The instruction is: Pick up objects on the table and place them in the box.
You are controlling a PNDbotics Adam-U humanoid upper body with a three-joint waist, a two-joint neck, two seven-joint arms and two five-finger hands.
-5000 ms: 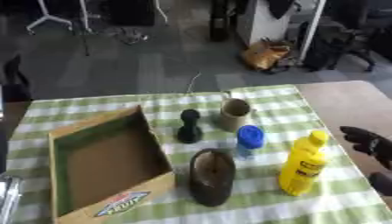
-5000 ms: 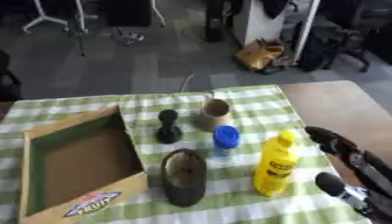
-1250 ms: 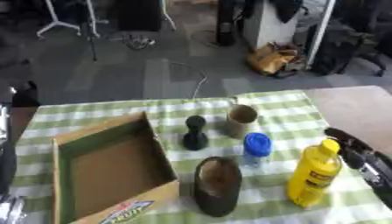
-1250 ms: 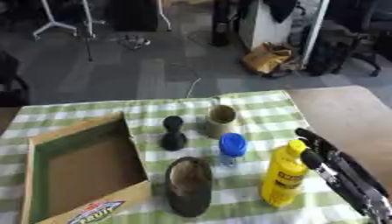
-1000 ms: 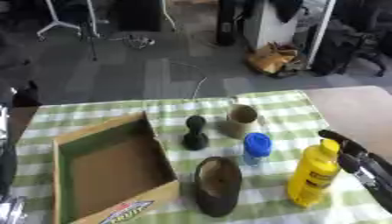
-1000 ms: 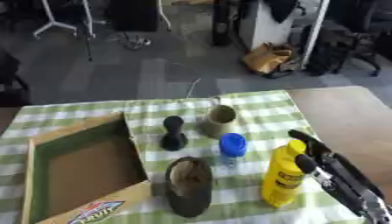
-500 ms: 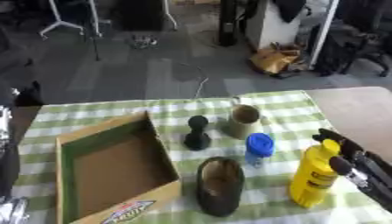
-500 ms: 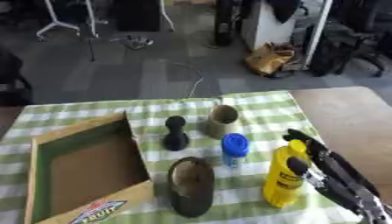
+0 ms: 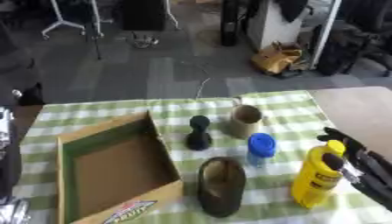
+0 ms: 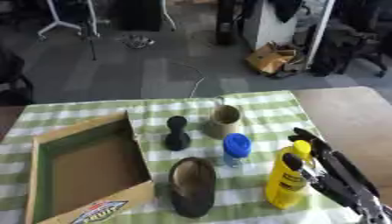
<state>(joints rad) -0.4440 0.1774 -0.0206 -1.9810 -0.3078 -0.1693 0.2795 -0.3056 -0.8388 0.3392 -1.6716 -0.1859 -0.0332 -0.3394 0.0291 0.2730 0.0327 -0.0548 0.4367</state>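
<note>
- Leftmost, the box (image 9: 115,175): one cardboard box, open at the top, nothing visible inside. It sits on the left part of the checked tablecloth (image 9: 176,109), long axis running near to far.
- Next, the left hand (image 9: 6,131): only a silvery sliver shows at the left edge of the left eye view, beside the box. Cannot tell how its fingers stand. It is well apart from every loose object.
- Dark round pot (image 9: 220,186): one, upright just right of the box's near corner, open top up.
- Black dumbbell-shaped object (image 9: 199,133): one, upright, behind the dark round pot.
- Tan cup (image 9: 245,120): one, upright, furthest back of the group.
- Blue-lidded container (image 9: 260,148): one, upright, between the cup and the bottle.
- Yellow bottle (image 10: 287,177): one, upright, long axis vertical, rightmost object. It lies immediately left of the right hand.
- Right hand (image 10: 329,173): enters from the lower right corner, fingers extended and spread, fingertips against or just beside the bottle's cap and shoulder; not curled round it yet.
- Judgement: the right hand is far nearer, so the bottle looks the likely first pick, then a leftward carry across the other four objects.
- Count: five loose objects, one box.
</note>
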